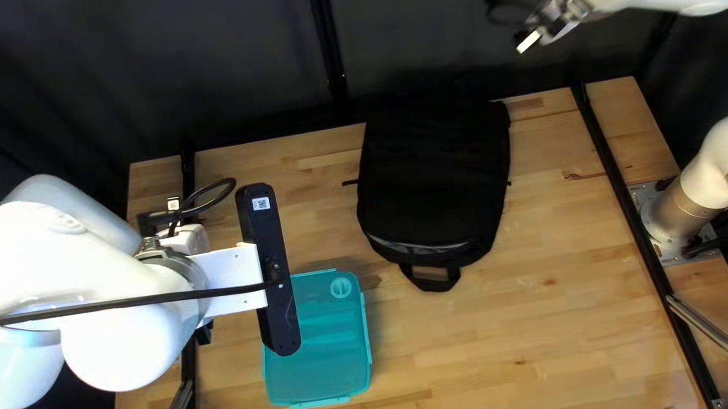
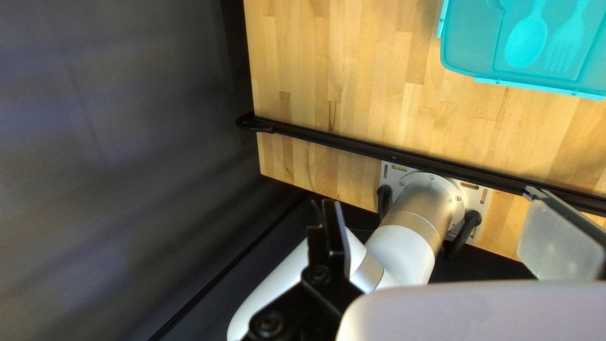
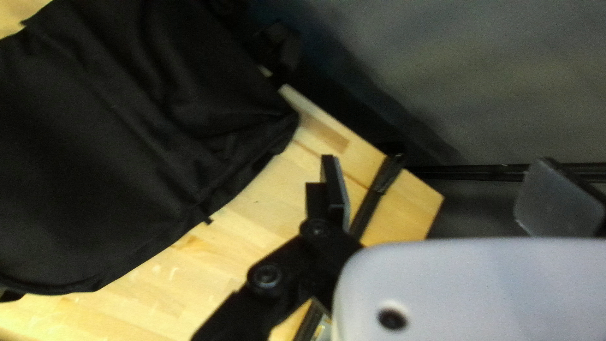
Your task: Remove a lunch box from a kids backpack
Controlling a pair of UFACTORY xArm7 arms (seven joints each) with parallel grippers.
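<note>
Dark curtain (image 1: 223, 52) behind wooden tabletop (image 1: 521, 335), black backpack (image 1: 434, 184) lying flat, teal lunch box (image 1: 327, 371) outside it, left and nearer in top left view, left pincer (image 1: 203, 333) spread open, further left of backpack, right pincer (image 1: 531, 40) also open, beyond backpack's far right corner.

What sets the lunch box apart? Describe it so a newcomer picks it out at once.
On the wooden table, find the black backpack. In the top left view, the lunch box lies left of it, closer to the table's near edge. Unlike the backpack, it is teal, with spoon and fork shapes showing in it.
</note>
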